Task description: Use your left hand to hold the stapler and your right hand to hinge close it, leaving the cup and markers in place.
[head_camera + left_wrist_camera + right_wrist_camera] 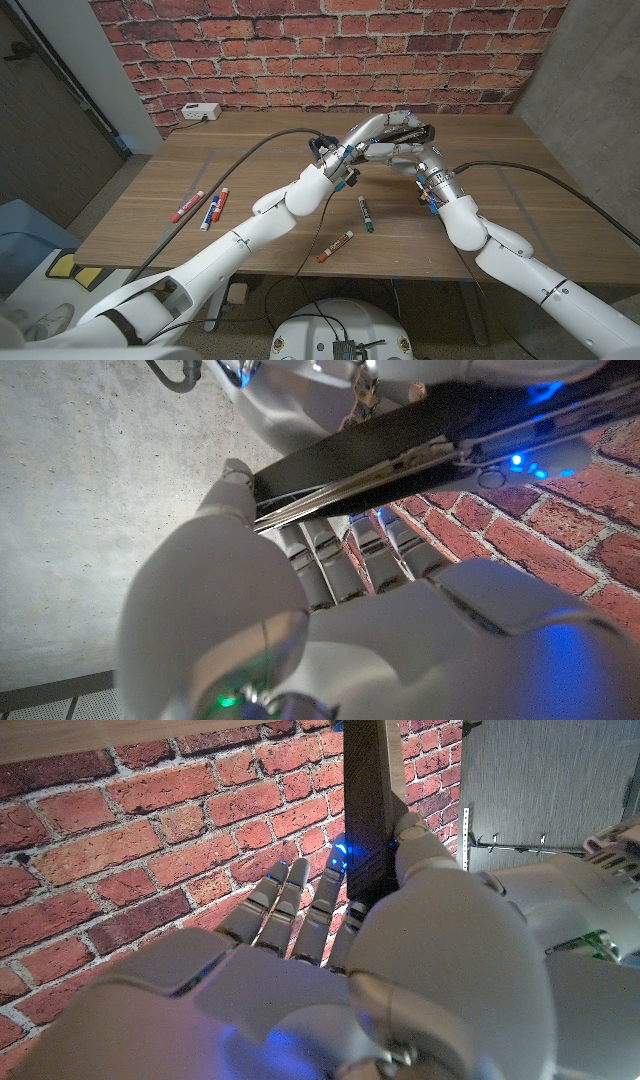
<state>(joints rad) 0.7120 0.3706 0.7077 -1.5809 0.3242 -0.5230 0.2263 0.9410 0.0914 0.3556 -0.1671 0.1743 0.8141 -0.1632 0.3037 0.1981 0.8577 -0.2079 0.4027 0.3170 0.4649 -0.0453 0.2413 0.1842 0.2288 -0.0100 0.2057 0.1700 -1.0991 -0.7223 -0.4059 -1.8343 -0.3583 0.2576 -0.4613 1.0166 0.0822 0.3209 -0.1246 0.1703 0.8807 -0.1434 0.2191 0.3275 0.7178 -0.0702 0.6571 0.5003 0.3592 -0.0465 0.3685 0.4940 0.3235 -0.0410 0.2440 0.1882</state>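
Stapler (408, 122) raised above the far middle of the wooden table (500, 190), in front of the brick wall (300, 50), held between both hands. Left hand (368, 133) gripping one end: in the left wrist view, fingers (340, 555) wrapped under the black body (400, 445) and thumb against its near end, metal arm showing a narrow gap from the body. Right hand (405, 155) on the other end, fingers (290, 905) curled behind the dark body (372, 810) with thumb pressed on its front face. Whether fully hinged closed: cannot tell. Green marker (367, 214) and orange marker (335, 246) lying on the table near the front edge, below the hands; red marker (187, 206) and two blue-capped markers (215, 209) lying close together toward the table's left. White box (200, 112) on the far left corner.
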